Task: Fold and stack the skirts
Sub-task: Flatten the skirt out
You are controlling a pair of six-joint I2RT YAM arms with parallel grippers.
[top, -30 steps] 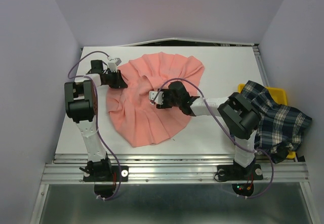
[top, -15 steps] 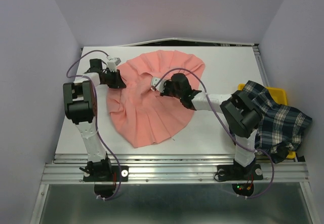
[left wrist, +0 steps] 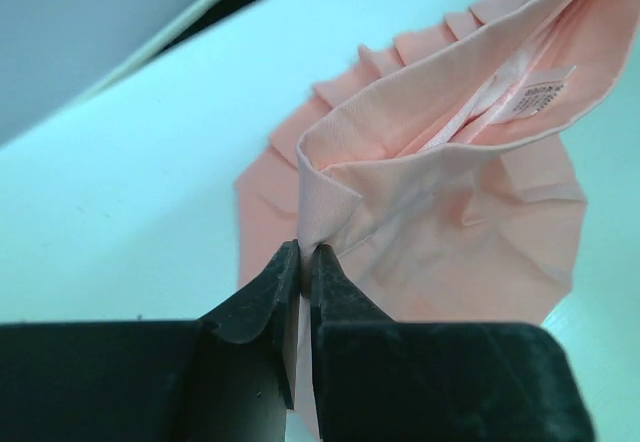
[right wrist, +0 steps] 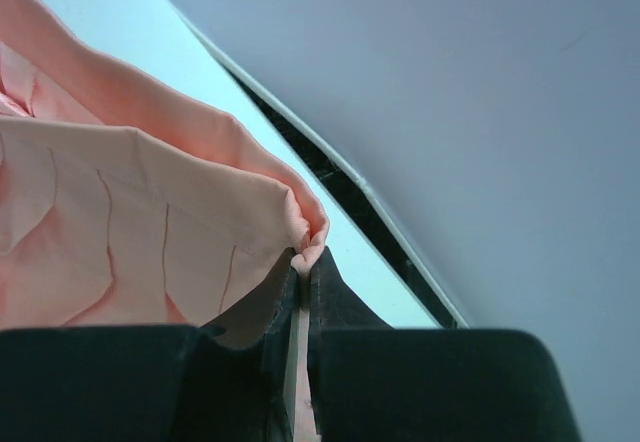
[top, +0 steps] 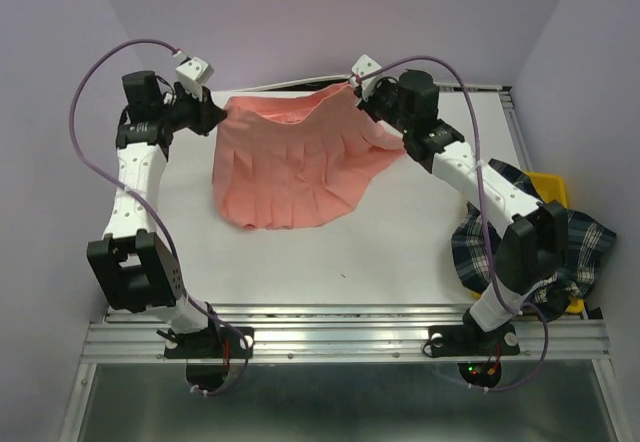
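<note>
Lying nearest, on the right: plaid skirt [top: 565,247], crumpled and draping over the yellow bin [top: 551,183] beside the desk [top: 300,262]. Neither arm is touching it, and it is awaiting its turn.

Occupying mid-desk: lower hem of the pink skirt [top: 290,167], resting on the surface in a curved, pleated edge that is facing the near side.

Hanging above the far edge: the waistband of that skirt, now being carried up and back. A second ago the garment was lying flat as a wide fan with both arms low over it. Now the left arm [top: 135,177] and right arm [top: 470,167] are standing tall at the far corners, and the cloth is narrowing into a rough trapezoid between them.

- Left jaws: pressing together on a folded corner of the waistband, as the left wrist view is showing the pink skirt [left wrist: 460,202], with a white label [left wrist: 535,97] visible inside.
- Right jaws: pinching tight on a bunched corner of the pink skirt [right wrist: 130,242].

Orientation: the waist is pointing away, the hem is pointing toward the bases, and the long axis is running left to right along the stretched waistband.

Reading: the garment is probably being straightened and squared ahead of its first fold. Stacking is still outstanding.
</note>
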